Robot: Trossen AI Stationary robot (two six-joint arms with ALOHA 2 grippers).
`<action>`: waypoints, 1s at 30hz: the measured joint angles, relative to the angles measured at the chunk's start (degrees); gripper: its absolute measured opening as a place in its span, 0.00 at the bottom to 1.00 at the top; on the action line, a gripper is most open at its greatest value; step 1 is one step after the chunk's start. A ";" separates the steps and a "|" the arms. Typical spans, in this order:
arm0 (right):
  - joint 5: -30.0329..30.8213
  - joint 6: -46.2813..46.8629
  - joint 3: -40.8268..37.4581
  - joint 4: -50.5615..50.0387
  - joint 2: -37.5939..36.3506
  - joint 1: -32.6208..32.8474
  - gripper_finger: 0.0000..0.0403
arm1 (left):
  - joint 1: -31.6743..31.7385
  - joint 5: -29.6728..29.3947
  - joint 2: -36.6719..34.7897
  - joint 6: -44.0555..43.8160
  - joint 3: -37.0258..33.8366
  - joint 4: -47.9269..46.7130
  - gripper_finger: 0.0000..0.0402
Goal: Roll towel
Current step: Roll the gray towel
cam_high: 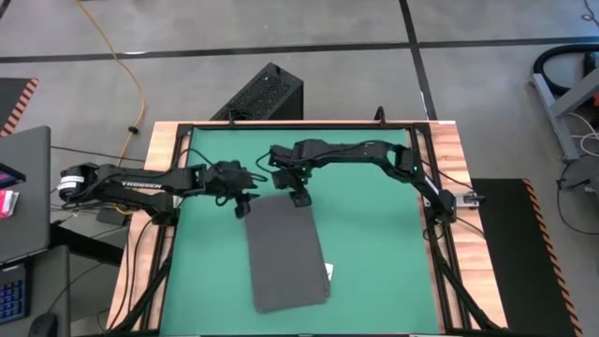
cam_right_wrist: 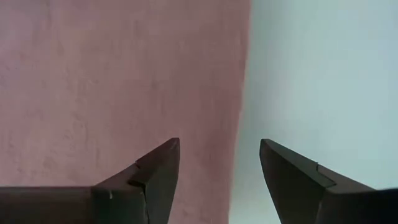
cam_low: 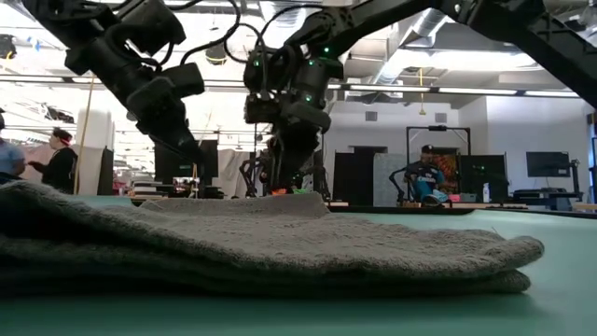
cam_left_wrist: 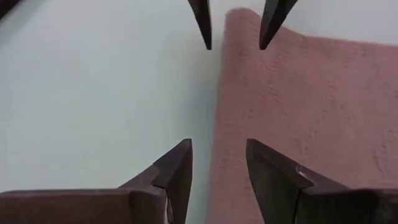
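Note:
The dark grey towel [cam_high: 285, 251] lies flat on the green table top as a long folded rectangle running from far to near. A small white tag [cam_high: 328, 271] sticks out at its right edge. In the low view the towel [cam_low: 280, 245] shows stacked layers at its near end. My left gripper [cam_high: 243, 210] is open over the towel's far left corner, and the towel's left edge [cam_left_wrist: 219, 124] runs between its fingers. My right gripper [cam_high: 299, 198] is open over the far right corner, with the right edge [cam_right_wrist: 244, 93] between its fingers. Its tips also show in the left wrist view [cam_left_wrist: 236, 34].
The green mat [cam_high: 374, 243] has bare room to the left and right of the towel. A black rail frame [cam_high: 440, 234] borders it. A black box [cam_high: 267, 92] stands beyond the far edge and a laptop [cam_high: 23, 192] beyond the left. People [cam_low: 424, 177] are in the room behind.

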 joint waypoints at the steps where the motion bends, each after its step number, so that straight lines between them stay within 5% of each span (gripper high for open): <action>1: -0.04 0.10 0.06 0.54 -0.06 0.29 0.61 | 0.00 0.21 0.02 -0.02 -0.02 -0.19 0.35; 23: 0.62 1.58 0.09 -4.68 4.86 0.06 0.61 | 1.25 1.77 16.85 1.62 0.07 0.33 0.35; 30: 1.05 1.17 0.38 -4.29 6.77 0.52 0.52 | 2.03 2.55 20.93 1.29 0.20 2.45 0.35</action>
